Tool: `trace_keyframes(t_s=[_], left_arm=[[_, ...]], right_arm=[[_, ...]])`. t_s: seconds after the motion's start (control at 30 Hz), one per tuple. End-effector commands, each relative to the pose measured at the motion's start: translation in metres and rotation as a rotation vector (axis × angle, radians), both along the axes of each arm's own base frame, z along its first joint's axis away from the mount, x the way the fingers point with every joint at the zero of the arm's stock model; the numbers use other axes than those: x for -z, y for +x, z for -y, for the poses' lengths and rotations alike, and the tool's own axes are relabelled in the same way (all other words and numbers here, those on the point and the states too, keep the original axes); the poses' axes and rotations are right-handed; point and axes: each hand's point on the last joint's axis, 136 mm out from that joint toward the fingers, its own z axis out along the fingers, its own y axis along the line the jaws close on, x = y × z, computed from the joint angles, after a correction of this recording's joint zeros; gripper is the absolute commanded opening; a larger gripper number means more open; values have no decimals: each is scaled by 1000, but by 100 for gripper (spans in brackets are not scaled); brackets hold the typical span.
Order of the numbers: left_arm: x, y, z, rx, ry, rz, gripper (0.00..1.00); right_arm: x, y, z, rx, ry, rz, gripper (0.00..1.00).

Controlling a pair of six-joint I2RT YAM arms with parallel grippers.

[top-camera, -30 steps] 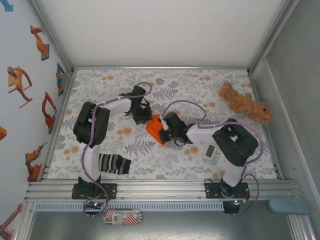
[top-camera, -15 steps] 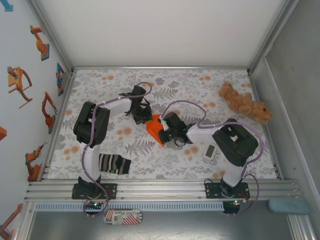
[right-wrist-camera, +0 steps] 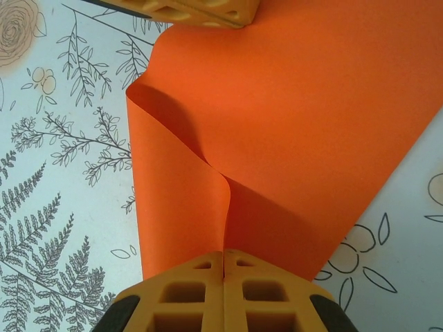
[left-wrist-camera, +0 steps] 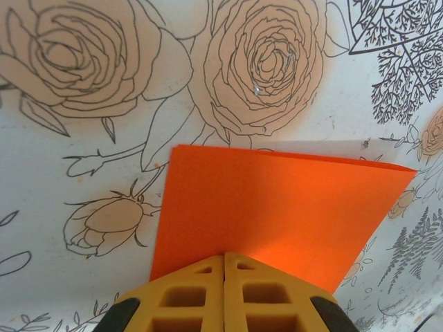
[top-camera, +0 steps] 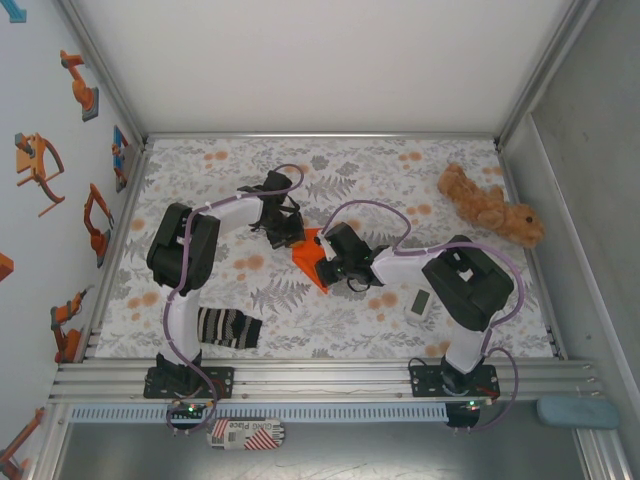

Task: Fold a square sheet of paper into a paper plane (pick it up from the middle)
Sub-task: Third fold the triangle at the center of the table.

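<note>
two pairs of jaws clamp one orange sheet (left-wrist-camera: 277,207).

I count two robot arms here: one left arm (top-camera: 185,250) and one right arm (top-camera: 470,285). There is also one orange sheet of paper (top-camera: 306,257), one striped sock (top-camera: 228,327), one brown plush toy (top-camera: 490,207), one small white device (top-camera: 420,302) and one grey-blue pad (top-camera: 578,411).

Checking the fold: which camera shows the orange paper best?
Right wrist view: the orange paper is large, its curled flap clear. Left wrist view shows a flat part; top view, a small, partly covered piece.
</note>
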Motion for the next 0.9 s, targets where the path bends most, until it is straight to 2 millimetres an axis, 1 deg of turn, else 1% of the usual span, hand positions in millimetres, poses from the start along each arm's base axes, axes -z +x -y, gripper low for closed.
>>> trace_keyframes(t_s=[0.0, 0.07, 0.13, 0.2, 0.27, 0.33, 0.43, 0.57, 0.7, 0.87], left_arm=[[6, -9, -5, 19, 45, -36, 6], [-11, -2, -3, 15, 23, 6, 8], [-32, 5, -1, 9, -3, 64, 10], [-58, 11, -2, -13, -36, 135, 14], [-76, 13, -4, -43, -76, 184, 17], [-84, 9, -6, -75, -116, 203, 19], [-83, -3, -8, -119, -167, 198, 20], [-73, -22, -5, -169, -242, 165, 19], [-68, -37, 7, -174, -295, 139, 20], [-50, -54, 19, -155, -294, 88, 20]], right_arm=[[9, -1, 6, 20, -32, -37, 0], [10, -1, 7, 22, -36, -41, 0], [10, -1, 7, 24, -36, -43, 0], [11, -2, 7, 26, -35, -48, 0], [10, -1, 7, 27, -32, -49, 0], [9, -1, 7, 31, -27, -52, 0], [9, 0, 7, 37, -20, -57, 0], [10, 0, 6, 38, -18, -70, 0], [10, 0, 5, 39, -18, -73, 0], [10, -1, 5, 36, -14, -75, 0]])
